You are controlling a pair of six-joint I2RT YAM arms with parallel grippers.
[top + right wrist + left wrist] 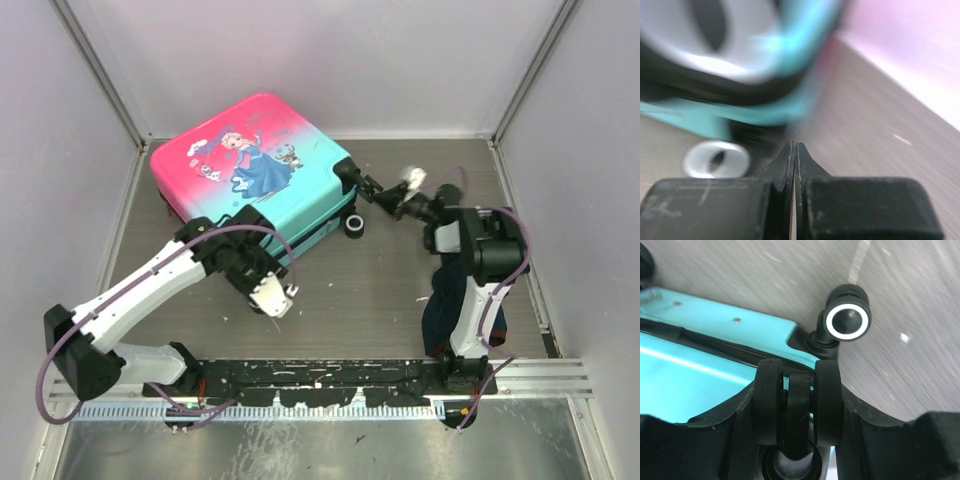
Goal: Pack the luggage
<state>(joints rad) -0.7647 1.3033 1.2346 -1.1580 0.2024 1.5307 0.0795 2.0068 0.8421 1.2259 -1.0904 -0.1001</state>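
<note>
With left tool [252,270], clamps a black wheel [799,407] on the closed luggage [250,160], lying flat back-left on the tabletop [380,300], probably to steady it; holds right tool [370,190] shut, empty, beside another corner.

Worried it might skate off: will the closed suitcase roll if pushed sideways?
The luggage lies flat on its shell, so it would probably slide rather than roll. Its hard shell looks stiff, likely moving as one piece. The caster wheel between the fingers of the left gripper may swivel, so pulling there could be sloppy.
</note>
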